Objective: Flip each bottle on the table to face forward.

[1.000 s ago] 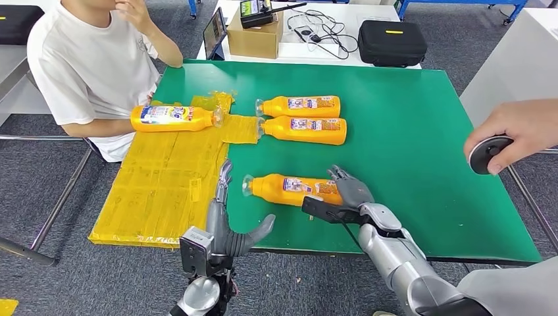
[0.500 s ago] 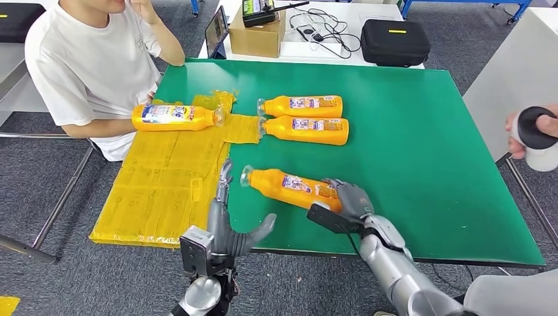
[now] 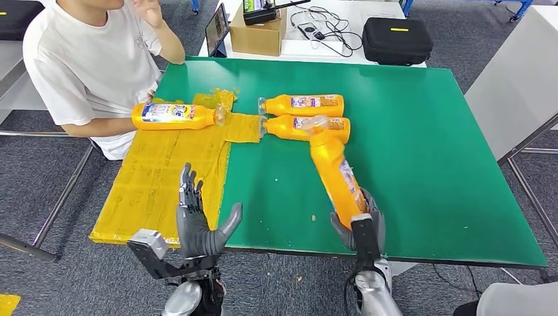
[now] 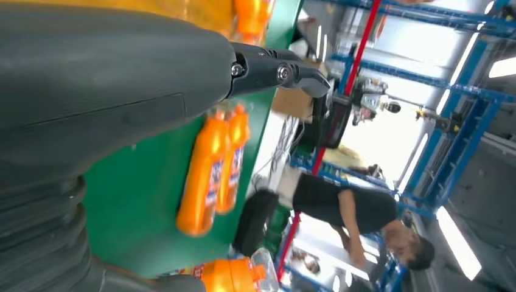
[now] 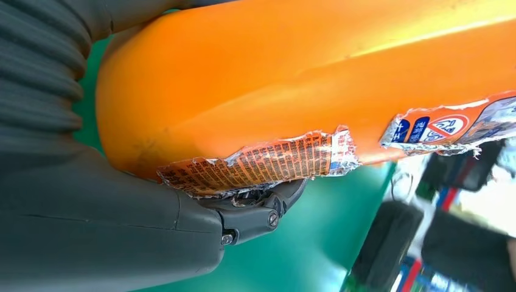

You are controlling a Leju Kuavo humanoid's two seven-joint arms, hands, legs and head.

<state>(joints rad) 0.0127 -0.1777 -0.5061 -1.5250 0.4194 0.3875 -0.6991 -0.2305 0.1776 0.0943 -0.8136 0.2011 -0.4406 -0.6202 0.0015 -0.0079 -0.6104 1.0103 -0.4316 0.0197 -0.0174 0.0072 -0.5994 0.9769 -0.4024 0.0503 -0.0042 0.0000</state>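
In the head view my right hand (image 3: 358, 227) grips the base of an orange bottle (image 3: 335, 174) at the table's front edge. The bottle is lifted and tilted, its clear cap pointing away over two more orange bottles (image 3: 303, 104) (image 3: 289, 127) lying side by side further back. The right wrist view has the held bottle (image 5: 304, 73) with a torn label, wrapped by my right hand (image 5: 91, 225). My left hand (image 3: 197, 220) is open, fingers spread, above the yellow sheet's near edge. A fourth bottle (image 3: 174, 116) lies on the sheet at far left. The left wrist view looks past my left hand (image 4: 91, 91) at the bottle pair (image 4: 213, 170).
A yellow plastic sheet (image 3: 164, 184) covers the green table's (image 3: 428, 164) left side. A person in a white shirt (image 3: 85, 66) sits at the far left corner, forearm by the fourth bottle. A cardboard box (image 3: 260, 33) and black case (image 3: 395, 41) stand behind the table.
My right hand has lifted the near bottle off the table and swung its cap from left to pointing away. My left hand has drawn left. The person's hand at right has gone.
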